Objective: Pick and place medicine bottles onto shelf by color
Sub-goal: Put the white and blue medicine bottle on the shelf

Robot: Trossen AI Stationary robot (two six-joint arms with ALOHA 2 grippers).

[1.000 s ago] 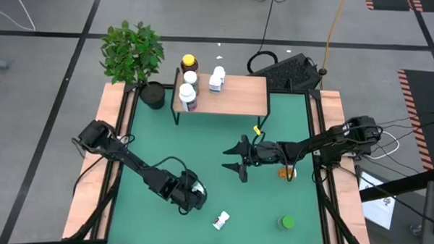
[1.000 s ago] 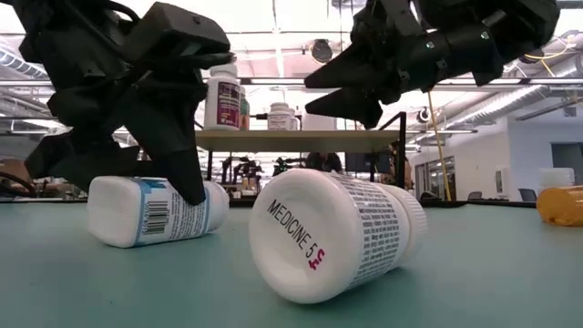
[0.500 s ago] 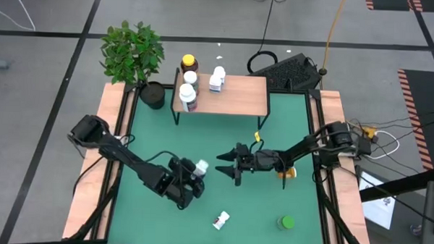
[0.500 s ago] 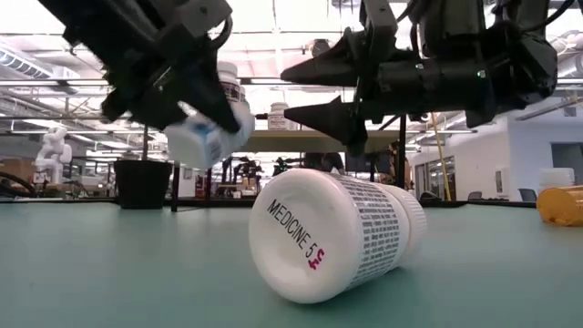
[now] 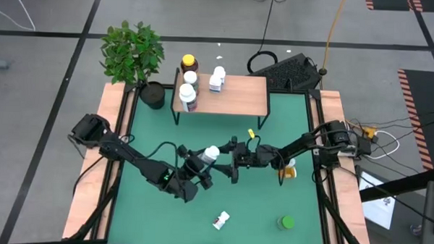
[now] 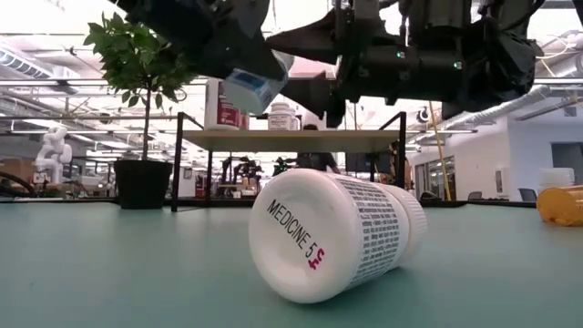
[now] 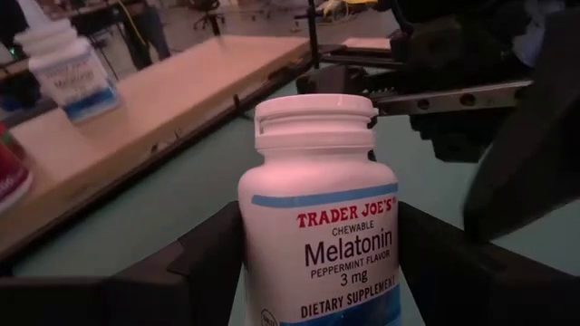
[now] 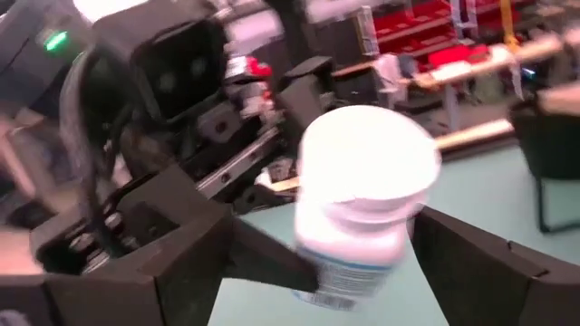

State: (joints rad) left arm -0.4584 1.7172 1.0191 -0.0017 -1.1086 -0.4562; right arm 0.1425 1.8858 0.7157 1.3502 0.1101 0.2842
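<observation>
I hold the melatonin bottle pinched in my left jaws; right jaws, spread, flank its cap

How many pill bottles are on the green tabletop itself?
3: white bottle on its side near the front edge; green bottle to its right; orange bottle partly under the right arm. The arms may hide more.

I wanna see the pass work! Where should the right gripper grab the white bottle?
The bottle's cap end, coming straight on: the cap pokes out free toward the open right gripper, while the left gripper clamps the body.
</observation>
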